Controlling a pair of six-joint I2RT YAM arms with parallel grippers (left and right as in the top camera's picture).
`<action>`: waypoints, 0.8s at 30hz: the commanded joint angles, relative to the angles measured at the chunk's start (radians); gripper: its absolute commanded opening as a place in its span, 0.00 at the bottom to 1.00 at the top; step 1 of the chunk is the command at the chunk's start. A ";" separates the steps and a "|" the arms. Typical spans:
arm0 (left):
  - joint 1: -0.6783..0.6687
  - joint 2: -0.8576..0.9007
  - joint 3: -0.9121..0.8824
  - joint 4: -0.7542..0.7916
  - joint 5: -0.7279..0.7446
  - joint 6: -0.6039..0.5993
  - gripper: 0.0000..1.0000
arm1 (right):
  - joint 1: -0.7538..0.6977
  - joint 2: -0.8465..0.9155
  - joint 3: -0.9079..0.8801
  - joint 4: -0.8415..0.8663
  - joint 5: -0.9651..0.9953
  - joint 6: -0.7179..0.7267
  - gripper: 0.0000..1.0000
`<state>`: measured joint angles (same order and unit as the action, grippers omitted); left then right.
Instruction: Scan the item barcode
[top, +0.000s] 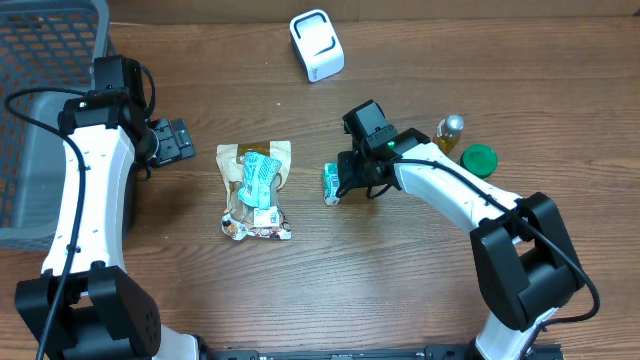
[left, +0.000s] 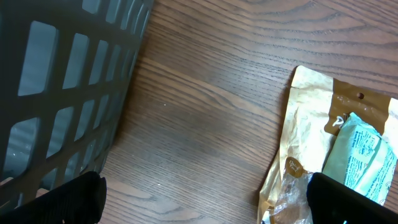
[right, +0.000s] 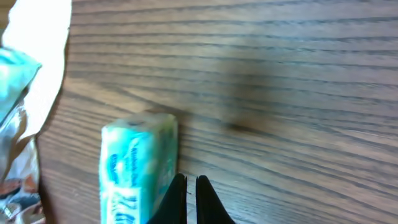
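Two grippers in my feeds. Left gripper (top: 183, 140) spread wide, empty, near basket (top: 45, 60) at desk (top: 420, 290) left edge. Right gripper (right: 188, 198) pinched shut just beside teal packet (right: 138, 171), mid-desk. Only overhead shows me white scanner (top: 317, 45) near far edge; left wrist catches snack bag (left: 323, 155).

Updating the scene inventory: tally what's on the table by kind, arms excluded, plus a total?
White scanner: 1
Grey basket: 1
Beige pouch: 1
Teal packet on the pouch: 1
Small teal box: 1
Bottle: 1
Green cap: 1
Total: 7
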<state>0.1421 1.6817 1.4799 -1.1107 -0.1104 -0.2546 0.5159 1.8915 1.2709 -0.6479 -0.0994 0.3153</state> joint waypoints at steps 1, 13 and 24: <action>0.002 -0.016 0.020 0.000 -0.012 0.012 1.00 | 0.001 -0.033 0.027 0.002 -0.036 -0.037 0.04; 0.002 -0.016 0.020 0.000 -0.012 0.011 1.00 | 0.005 -0.033 0.027 0.018 -0.150 -0.167 0.04; 0.002 -0.016 0.020 0.000 -0.012 0.011 0.99 | 0.040 -0.033 0.027 0.027 -0.148 -0.220 0.04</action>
<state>0.1421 1.6817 1.4799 -1.1107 -0.1101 -0.2546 0.5499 1.8915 1.2709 -0.6277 -0.2394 0.1207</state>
